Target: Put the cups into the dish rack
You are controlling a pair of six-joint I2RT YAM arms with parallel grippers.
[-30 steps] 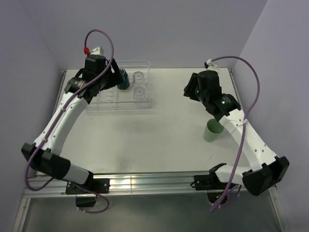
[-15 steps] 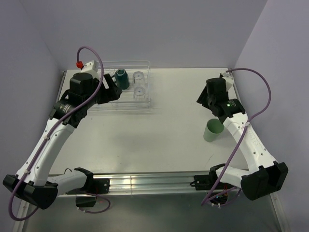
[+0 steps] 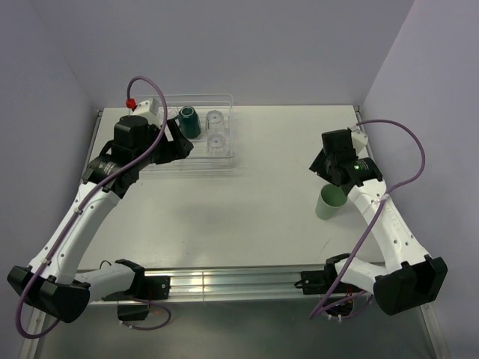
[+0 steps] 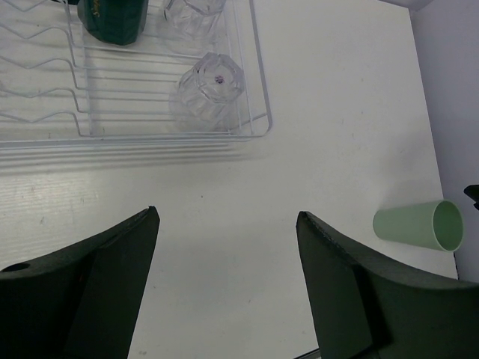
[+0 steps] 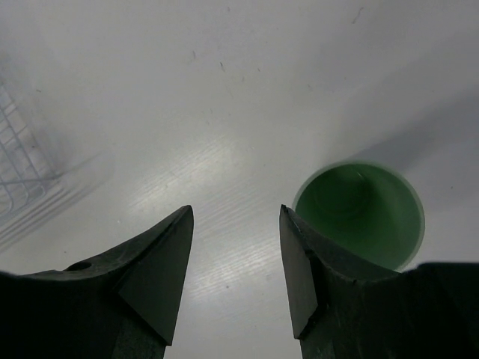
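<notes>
Pale mint-green cup standing upright on the white table, well apart from the dish rack.

Its round mouth faces up, the inside a deeper green. In the right wrist view it sits just outside the right gripper, beside one finger rather than in the gap; those fingers are spread. The left gripper is spread wide near the rack, which holds a dark green mug and two clear tumblers.

Table carries dish rack (far left) — mint cup right.
</notes>
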